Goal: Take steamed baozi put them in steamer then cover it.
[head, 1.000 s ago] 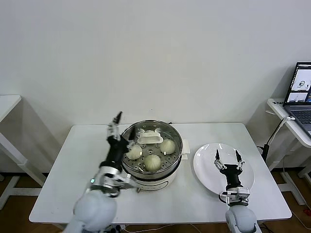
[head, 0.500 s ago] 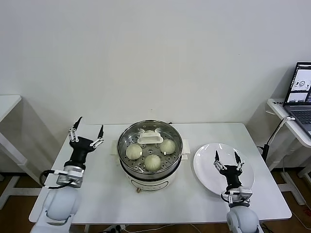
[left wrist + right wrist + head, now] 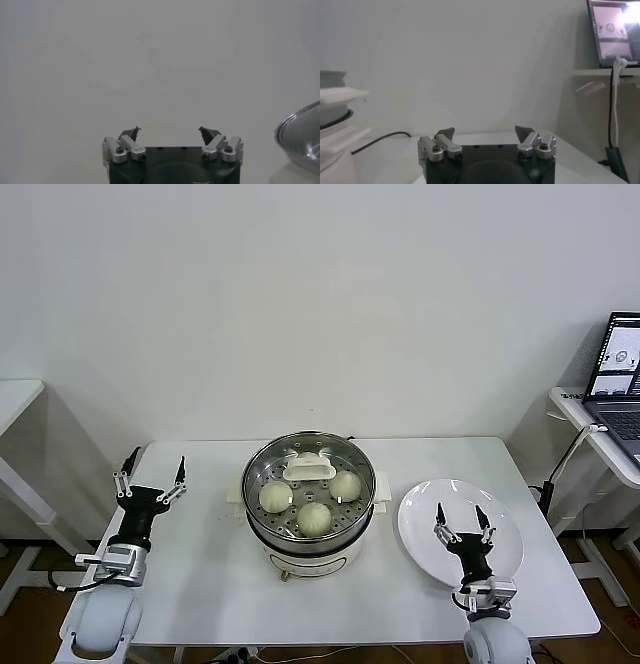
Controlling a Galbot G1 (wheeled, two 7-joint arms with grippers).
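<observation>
Nearest, at the front corners of the white rectangular desk (image 3: 200,584): the left gripper (image 3: 151,481), black with dark-tipped fingers spread wide and holding nothing, hovers over the desk's left edge, well apart from the pot; the right gripper (image 3: 461,523), of like build, fingers likewise spread wide and empty, hangs above the flat round white plate (image 3: 505,529), which carries nothing. Centre of the desk: the steamer (image 3: 310,499), a round shiny stainless-steel pot on a white base with small white side handles and a hole-perforated tray. On that tray lie three steamed baozi in plain sight, smooth cream-white dome-shaped buns: one at the left (image 3: 275,497), one at the front (image 3: 314,518), one at the right (image 3: 346,485). At the far side of the tray sits a flat oblong white handle (image 3: 309,469); faint glints suggest a round glass lid already resting on the pot, though this cannot be told for certain, nor whether a fourth bun lies under the handle. Behind the desk, a bare white wall; far right, a side table with an open laptop (image 3: 620,374). Judgement: loading appears finished, the plate being bare, and covering is either done or the one step left. The next move calls for checking that the lid sits level on the rim, then keeping both arms clear.
</observation>
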